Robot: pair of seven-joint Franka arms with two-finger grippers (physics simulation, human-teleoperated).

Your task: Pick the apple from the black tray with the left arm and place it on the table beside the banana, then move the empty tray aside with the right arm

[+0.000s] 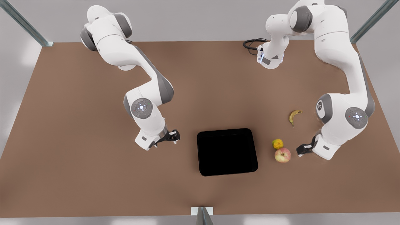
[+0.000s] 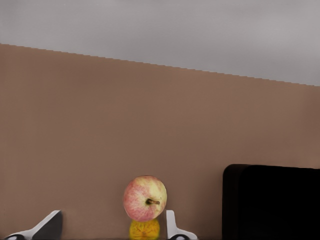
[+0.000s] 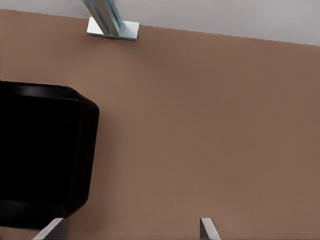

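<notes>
The apple [image 1: 282, 155] [image 2: 145, 198] rests on the table [image 1: 78, 125] on the front view's right, touching a small yellow-orange citrus [image 1: 277, 143] [image 2: 144, 229]. The banana [image 1: 293, 116] lies a little farther back. My left gripper [image 1: 301, 150] [image 2: 112, 232] is open and well above the table, just right of the apple, holding nothing. The black tray [image 1: 227, 152] [image 2: 272, 200] [image 3: 40, 150] lies empty at the table's middle front. My right gripper [image 1: 175, 136] [image 3: 130, 232] hovers open a short way off the tray's left edge in the front view.
A black cable [image 1: 253, 43] loops at the table's back edge. Metal frame posts stand at the back corners, and a bracketed post [image 1: 202, 211] [image 3: 111, 25] at the front edge's middle. Bare tabletop stretches left of the tray.
</notes>
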